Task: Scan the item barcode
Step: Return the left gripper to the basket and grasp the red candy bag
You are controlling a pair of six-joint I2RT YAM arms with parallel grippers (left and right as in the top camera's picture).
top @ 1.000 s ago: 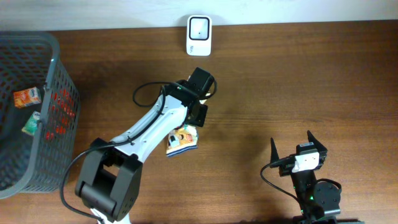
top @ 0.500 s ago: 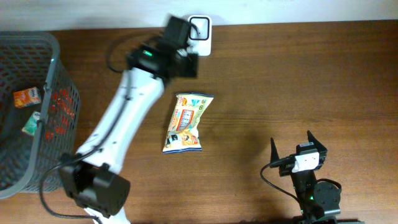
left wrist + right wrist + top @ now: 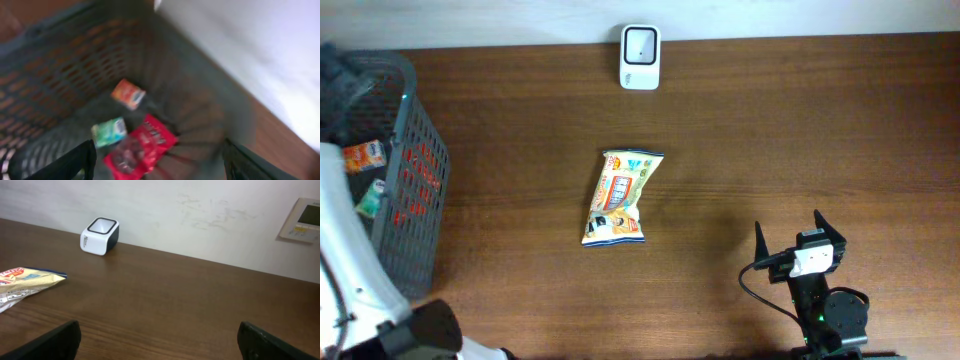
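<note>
Risk rundown, near edge to far edge.

Near right corner of the brown wooden table [image 3: 800, 130]: right gripper [image 3: 159, 330] sits with fingers wide apart, holding nothing. Low risk unless it sweeps left into the bag.

Middle of the table: yellow-and-white crinkly plastic snack bag [image 3: 618, 197] lies flat. It is well apart from both grippers and not in front of the scanner. Can't tell which face carries the barcode, print is too small. If the code is face down, or the film creases over it when pinched, the scan likely fails. A flat bag on bare wood gives the fingers little to bite, so a pick could slip or just shove it along.

Left edge: left gripper [image 3: 159, 146] hangs over the dark grey plastic mesh basket [image 3: 415, 150], jaws apart, empty. Its wrist view is blurred, so detail is soft. Below it are a small orange packet [image 3: 128, 93], a green packet [image 3: 109, 131] and a red wrapper [image 3: 142, 147]. Green and red touch or overlap. Risks if it goes in: grabbing two at once, or a finger catching the mesh wall.

Far edge, centre: white box scanner with dark window [image 3: 640, 43]. It looks light and unfixed, so an arm bump could turn the window away.
</note>
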